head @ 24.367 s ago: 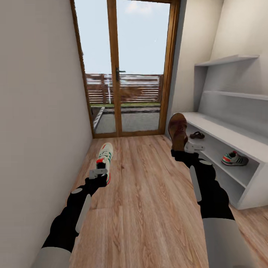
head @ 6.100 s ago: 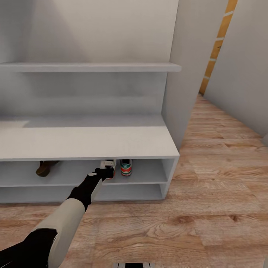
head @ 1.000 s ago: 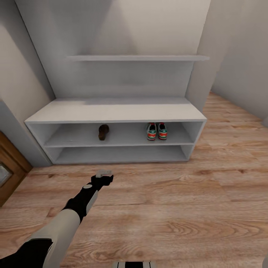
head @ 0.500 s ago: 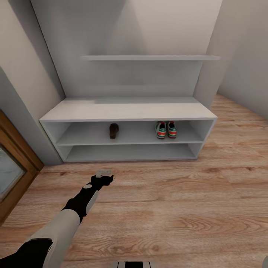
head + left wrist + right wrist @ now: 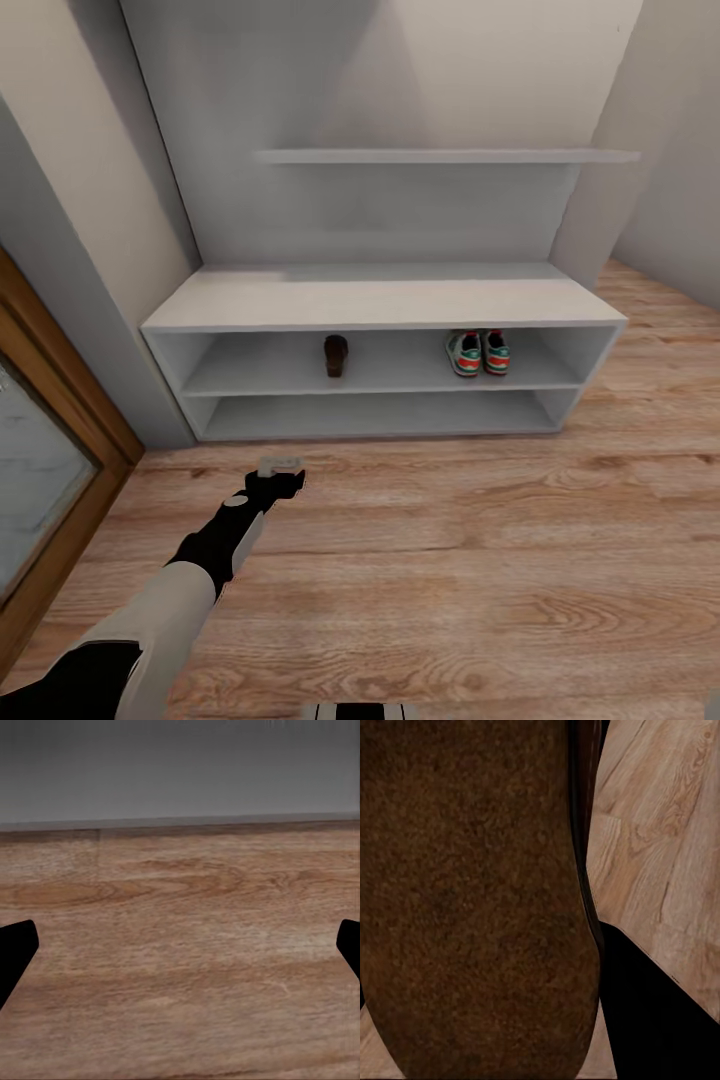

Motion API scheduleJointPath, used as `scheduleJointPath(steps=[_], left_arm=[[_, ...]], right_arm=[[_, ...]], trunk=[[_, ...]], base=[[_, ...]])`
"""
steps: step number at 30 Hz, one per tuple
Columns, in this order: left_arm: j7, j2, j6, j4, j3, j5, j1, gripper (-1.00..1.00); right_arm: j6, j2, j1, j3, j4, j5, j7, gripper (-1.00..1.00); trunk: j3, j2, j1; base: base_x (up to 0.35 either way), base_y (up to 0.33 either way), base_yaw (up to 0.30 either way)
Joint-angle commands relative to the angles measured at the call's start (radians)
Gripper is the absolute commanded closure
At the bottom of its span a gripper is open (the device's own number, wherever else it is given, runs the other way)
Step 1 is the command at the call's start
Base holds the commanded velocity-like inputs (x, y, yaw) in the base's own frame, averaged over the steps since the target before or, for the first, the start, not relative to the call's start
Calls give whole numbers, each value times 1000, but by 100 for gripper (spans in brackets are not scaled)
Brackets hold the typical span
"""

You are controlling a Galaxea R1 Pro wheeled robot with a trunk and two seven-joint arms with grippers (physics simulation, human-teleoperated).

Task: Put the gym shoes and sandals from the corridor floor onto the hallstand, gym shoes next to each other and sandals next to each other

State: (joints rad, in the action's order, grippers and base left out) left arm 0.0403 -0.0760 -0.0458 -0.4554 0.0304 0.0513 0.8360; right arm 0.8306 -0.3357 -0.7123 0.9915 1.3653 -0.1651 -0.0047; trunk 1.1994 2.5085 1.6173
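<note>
Brown sandal sits clamped in the right gripper; the left gripper hangs spread wide over the corridor floor, carrying nothing.

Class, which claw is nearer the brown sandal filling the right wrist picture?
Right. The right claw is shut on that sandal; the left claw hangs open over bare floor.

Matt, pale grey-white shoe rack with smooth painted-looking boards. Floor of light brown wood planks, grain and knots plain, faint sheen. Brown sandal with a rough, grainy, leather-like surface. Door frame of warm, smooth brown wood. Left arm in matt black and pale grey-white.
</note>
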Motion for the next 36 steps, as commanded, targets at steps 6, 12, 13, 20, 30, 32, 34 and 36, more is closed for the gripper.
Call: scheduleJointPath(steps=[6,12,13,20,30,32,34,36], left_arm=[[4,-1,-5,-2,3,5,0,-100],[4,-1,-5,-2,3,5,0,-100],[4,-1,-5,-2,3,5,0,-100],[10,-1,8,-2,3,6,-5,-100],[356,38,258,-2,5,4,-79,-100],[531,65,282,-1,6,0,-84,-100],[665,93,305,-1,9,-29,-85,-100],[790,126,318,0,25,-102,-86,-100]], right_arm=[[4,0,-1,-1,1,-30,-1,100],[4,0,-1,0,1,-63,0,100],[4,0,-1,1,1,-63,0,100],[5,0,-1,0,2,-63,0,100],[5,0,-1,0,2,-63,0,100],[5,0,-1,0,2,-63,0,100],[5,0,-1,0,2,-63,0,100],[5,0,-1,0,2,-63,0,100]], trunk=[[1,0,0],[1,0,0],[1,0,0],[1,0,0],[1,0,0],[1,0,0],[1,0,0],[1,0,0]], base=[[3,344,0],[0,144,0],[0,19,0],[0,5,0],[0,0,0],[0,0,0],[0,0,0],[0,0,0]])
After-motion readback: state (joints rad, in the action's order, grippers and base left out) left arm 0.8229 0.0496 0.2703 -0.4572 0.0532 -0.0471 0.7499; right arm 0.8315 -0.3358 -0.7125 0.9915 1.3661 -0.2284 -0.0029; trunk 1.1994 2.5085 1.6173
